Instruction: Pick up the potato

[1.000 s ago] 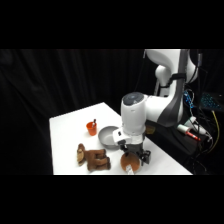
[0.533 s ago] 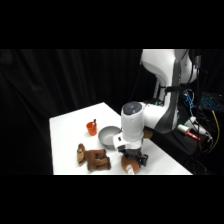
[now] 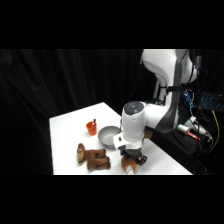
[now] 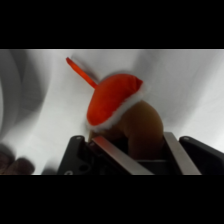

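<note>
Potato [image 4: 142, 131]: rounded brown lump, smooth, with orange patch edged in white; sits between two flat metal fingers [image 4: 176, 154] in wrist view, at worktop's near edge in side view [image 3: 129, 166]. Jaws [image 3: 131, 163] spread around potato; whether fingers press on it, cannot tell. Brown plush toy [image 3: 92, 157] lies just left, soft and lumpy. Grey round bowl [image 3: 109, 135] behind, small orange cup [image 3: 91, 128] beside it. Worktop [image 3: 67, 130] white, matte, flat.
</note>
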### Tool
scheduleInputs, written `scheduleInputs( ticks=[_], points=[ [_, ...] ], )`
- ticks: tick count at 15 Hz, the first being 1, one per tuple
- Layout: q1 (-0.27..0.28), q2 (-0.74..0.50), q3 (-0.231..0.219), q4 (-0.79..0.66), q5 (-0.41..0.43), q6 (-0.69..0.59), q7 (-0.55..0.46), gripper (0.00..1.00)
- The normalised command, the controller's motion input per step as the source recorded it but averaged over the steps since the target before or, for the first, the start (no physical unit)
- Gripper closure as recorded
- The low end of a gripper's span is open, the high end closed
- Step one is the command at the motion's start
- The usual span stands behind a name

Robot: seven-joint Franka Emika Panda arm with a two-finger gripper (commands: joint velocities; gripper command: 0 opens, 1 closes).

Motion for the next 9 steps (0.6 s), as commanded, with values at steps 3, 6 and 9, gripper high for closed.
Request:
scheduleInputs(
  ticks=[3,6,9],
  points=[
    [0.153,-0.29,-0.168,-0.07,-0.193,-0.23,0.23,1.0],
    [0.078,-0.38,-0.107,-0.07,-0.141,-0.35,0.21,0.97],
    [-0.049,-0.42,0.028,-0.04,0.021,-0.46,0.11,0.98]
  ],
)
